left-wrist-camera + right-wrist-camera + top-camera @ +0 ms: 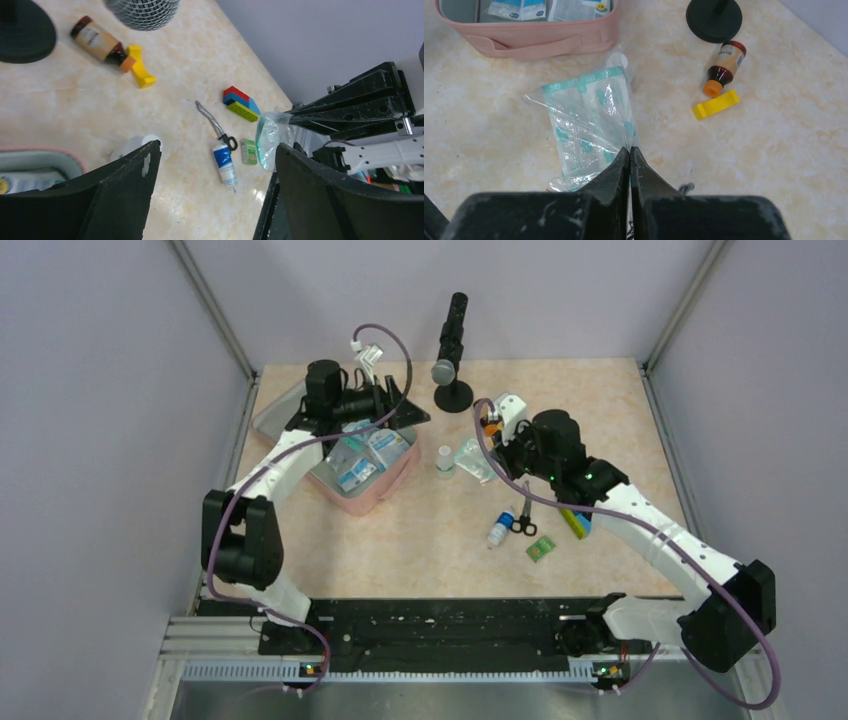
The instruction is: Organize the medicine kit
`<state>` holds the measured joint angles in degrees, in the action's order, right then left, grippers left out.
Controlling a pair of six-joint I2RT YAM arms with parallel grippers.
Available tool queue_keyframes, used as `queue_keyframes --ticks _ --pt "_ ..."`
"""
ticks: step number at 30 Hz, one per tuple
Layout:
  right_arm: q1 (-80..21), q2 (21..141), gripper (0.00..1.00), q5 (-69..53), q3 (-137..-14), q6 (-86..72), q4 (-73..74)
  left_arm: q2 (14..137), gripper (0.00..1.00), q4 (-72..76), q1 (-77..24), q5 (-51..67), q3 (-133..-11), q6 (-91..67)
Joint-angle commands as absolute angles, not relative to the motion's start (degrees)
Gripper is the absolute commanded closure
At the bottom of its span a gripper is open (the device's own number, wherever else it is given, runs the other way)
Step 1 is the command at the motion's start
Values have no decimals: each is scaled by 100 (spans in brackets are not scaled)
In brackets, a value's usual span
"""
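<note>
Right pincer (629, 156): pressed together at lower centre of its wrist frame, pinching the near edge of a clear teal-printed bag (586, 125). Beyond the bag, upper left: medicine kit (539, 42), pink, open, packets inside, standing on the desk (774, 150). Upper right: brown bottle (724, 67) lying on its side, yellow piece (715, 104) just beside its orange cap, black stand base (714, 17) above both.

Left pincer (217, 150): spread wide, gripping nothing, hanging just above the kit at upper left of the top view. Seen between its fingers, further out on the desk: scissors (215, 125), white tube (224, 165), green packet (248, 151), toy-brick block (241, 102).
</note>
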<state>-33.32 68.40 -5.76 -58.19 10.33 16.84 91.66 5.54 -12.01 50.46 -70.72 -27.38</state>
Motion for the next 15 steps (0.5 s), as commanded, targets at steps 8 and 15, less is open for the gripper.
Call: queue_keyframes --ticks 8,15 --pt "-3323 7541 100 -943 -6428 1327 342 9852 12 472 -1486 6427 -7961 -2573" --pt "-3452 8035 100 -1097 -6754 1204 -124 9828 15 -134 -1536 5950 -7825 -2056"
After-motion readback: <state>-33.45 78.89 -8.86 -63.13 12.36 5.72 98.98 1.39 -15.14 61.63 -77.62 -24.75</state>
